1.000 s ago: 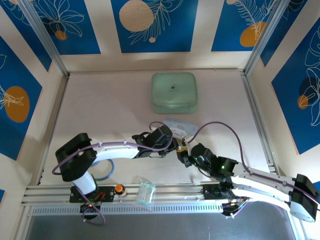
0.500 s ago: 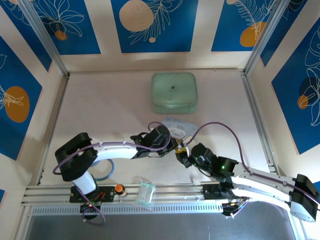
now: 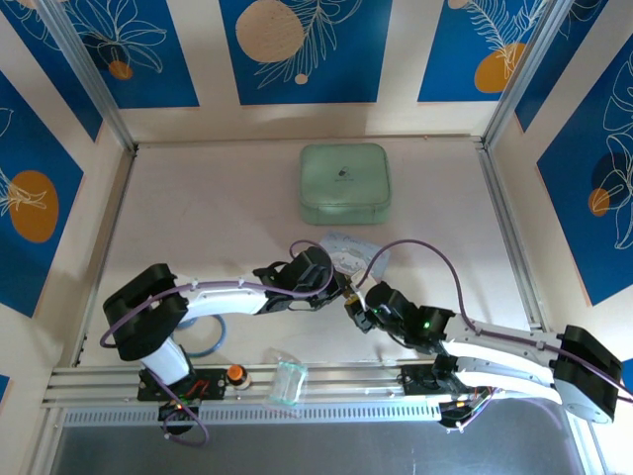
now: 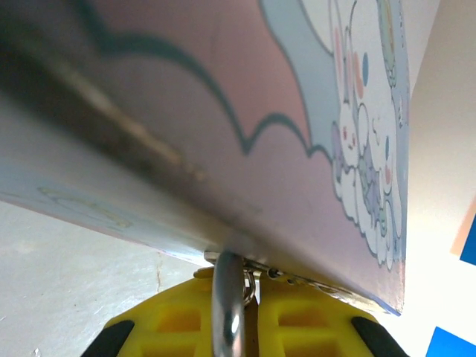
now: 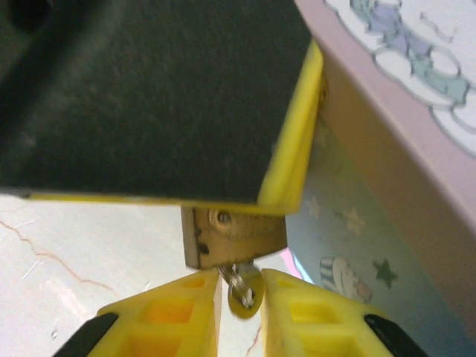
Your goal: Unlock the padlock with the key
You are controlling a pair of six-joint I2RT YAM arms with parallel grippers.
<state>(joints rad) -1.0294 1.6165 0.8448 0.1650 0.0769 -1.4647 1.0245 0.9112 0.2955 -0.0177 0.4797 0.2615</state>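
Left gripper (image 4: 236, 327) is clamped right down with the padlock (image 5: 234, 236) in its grip. The silver shackle (image 4: 227, 312) runs straight up between its two yellow fingers. At the top, just past the fingertips, it meets the lower edge of the pale blue cartoon tin (image 4: 297, 111), which sits hard up against this gripper.

Over on the right wrist camera, the brass body hangs out from under the left gripper's black, yellow-edged finger, directly ahead of the right gripper (image 5: 239, 316) and almost touching its tips. The key (image 5: 244, 290) is seated in the face of the padlock that points at the right gripper. Its little silver head hangs out between that gripper's fingers. The right gripper is drawn in narrow, with a yellow pad to each side of the key, still closing, so it hasn't got hold of it yet. The tin is off to this gripper's right, close by.

From above, the two grippers meet nose to nose over the pale table (image 3: 198, 218), with the padlock pinched between them and the tin just beyond both. A mint green box (image 3: 344, 183) sits well beyond that.
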